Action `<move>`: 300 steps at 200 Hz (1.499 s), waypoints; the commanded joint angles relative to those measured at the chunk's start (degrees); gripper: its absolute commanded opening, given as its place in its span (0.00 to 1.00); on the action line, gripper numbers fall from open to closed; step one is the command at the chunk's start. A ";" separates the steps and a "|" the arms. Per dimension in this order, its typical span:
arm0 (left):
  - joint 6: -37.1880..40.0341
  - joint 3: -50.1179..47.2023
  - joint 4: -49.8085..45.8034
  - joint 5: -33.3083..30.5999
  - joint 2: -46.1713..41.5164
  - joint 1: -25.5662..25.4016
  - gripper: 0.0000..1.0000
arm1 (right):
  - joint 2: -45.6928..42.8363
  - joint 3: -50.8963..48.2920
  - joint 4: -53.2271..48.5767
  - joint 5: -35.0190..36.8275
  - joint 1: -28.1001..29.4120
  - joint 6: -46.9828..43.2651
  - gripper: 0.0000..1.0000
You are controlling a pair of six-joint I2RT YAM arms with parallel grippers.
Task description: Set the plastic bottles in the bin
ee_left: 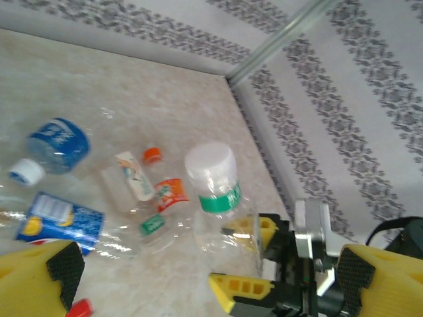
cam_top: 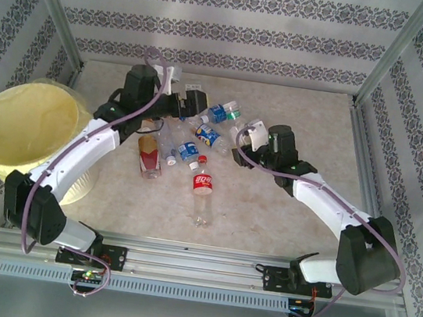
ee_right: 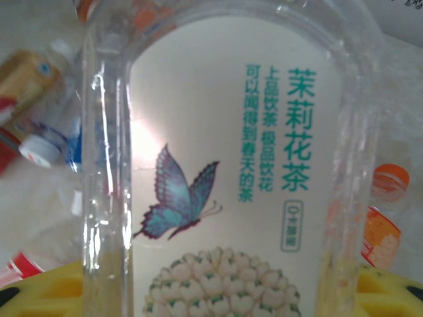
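Several plastic bottles lie in a heap mid-table, among them a red-labelled one (cam_top: pixel 202 185), a brown-labelled one (cam_top: pixel 149 156) and blue-labelled ones (cam_top: pixel 208 136). My right gripper (cam_top: pixel 250 135) is shut on a clear bottle with a white butterfly label (ee_right: pixel 225 165); its yellow pads (ee_right: pixel 390 290) press both sides. The left wrist view shows that same bottle (ee_left: pixel 213 178), white-capped with a green band, between the right gripper's yellow fingers (ee_left: pixel 248 287). My left gripper (cam_top: pixel 193 101) hovers at the heap's far edge, open (ee_left: pixel 205 281) and holding nothing. The pale-yellow bin (cam_top: pixel 26 128) stands at the left.
Metal frame posts (cam_top: pixel 59 11) and patterned walls close off the back and sides. Loose bottles with blue (ee_left: pixel 59 142) and orange (ee_left: pixel 170 193) labels lie under the left gripper. Bare tabletop (cam_top: pixel 312 117) stretches to the right.
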 commanded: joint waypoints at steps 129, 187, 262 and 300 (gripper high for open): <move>-4.32 3.20 9.81 -4.04 13.37 -11.33 1.00 | 0.21 2.37 10.17 -5.87 3.06 10.67 0.47; -4.25 3.61 11.11 -4.79 14.91 -11.34 0.92 | 0.85 3.77 10.08 -12.08 3.45 10.99 0.49; -4.56 3.55 12.56 -2.89 15.28 -11.33 0.59 | 2.09 6.09 5.80 -15.26 3.90 10.54 0.65; -4.58 3.24 12.14 -4.54 14.53 -11.24 0.57 | 0.25 5.74 3.57 -15.41 3.81 7.99 0.85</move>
